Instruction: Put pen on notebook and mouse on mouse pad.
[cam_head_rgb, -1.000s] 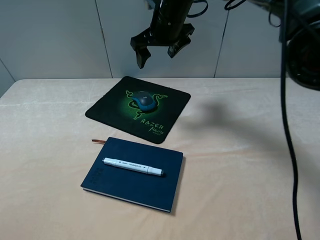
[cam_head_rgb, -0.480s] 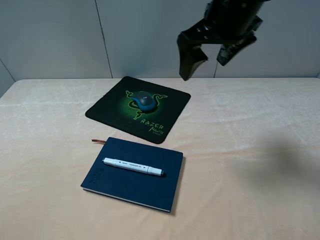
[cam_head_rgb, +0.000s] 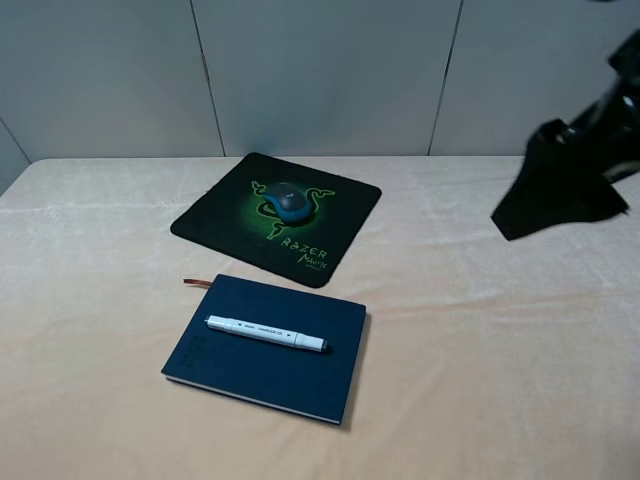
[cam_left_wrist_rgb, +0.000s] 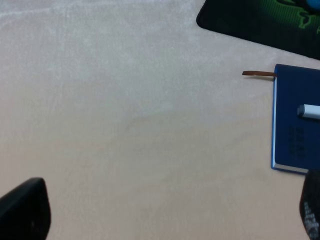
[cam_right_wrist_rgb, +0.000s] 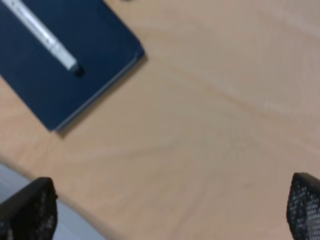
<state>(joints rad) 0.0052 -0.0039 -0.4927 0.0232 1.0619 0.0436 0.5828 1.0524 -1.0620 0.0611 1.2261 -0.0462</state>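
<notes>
The teal-blue mouse (cam_head_rgb: 289, 200) rests on the black Razer mouse pad (cam_head_rgb: 343, 196) at the back of the table. Nearer the front lies the navy notebook (cam_head_rgb: 285, 375), and the white pen (cam_head_rgb: 265, 333) lies flat across its cover. My right gripper (cam_head_rgb: 556, 190) hangs blurred at the right edge, far from both. In the right wrist view the gripper (cam_right_wrist_rgb: 165, 207) is open and empty, with the notebook (cam_right_wrist_rgb: 70, 70) and pen (cam_right_wrist_rgb: 42, 35) off to one side. My left gripper (cam_left_wrist_rgb: 167, 210) is open and empty over bare cloth, beside the notebook (cam_left_wrist_rgb: 297, 125).
The table is covered in a pale peach cloth (cam_head_rgb: 470, 330). Its edge (cam_right_wrist_rgb: 75, 220) shows in the right wrist view close to the notebook's corner. The notebook's reddish ribbon (cam_left_wrist_rgb: 259, 74) sticks out to the left, over the bare cloth. A grey panelled wall stands behind.
My right arm has swung from above the mouse pad across to the right edge of the exterior high view. The mouse, pad, pen and notebook have stayed put.
</notes>
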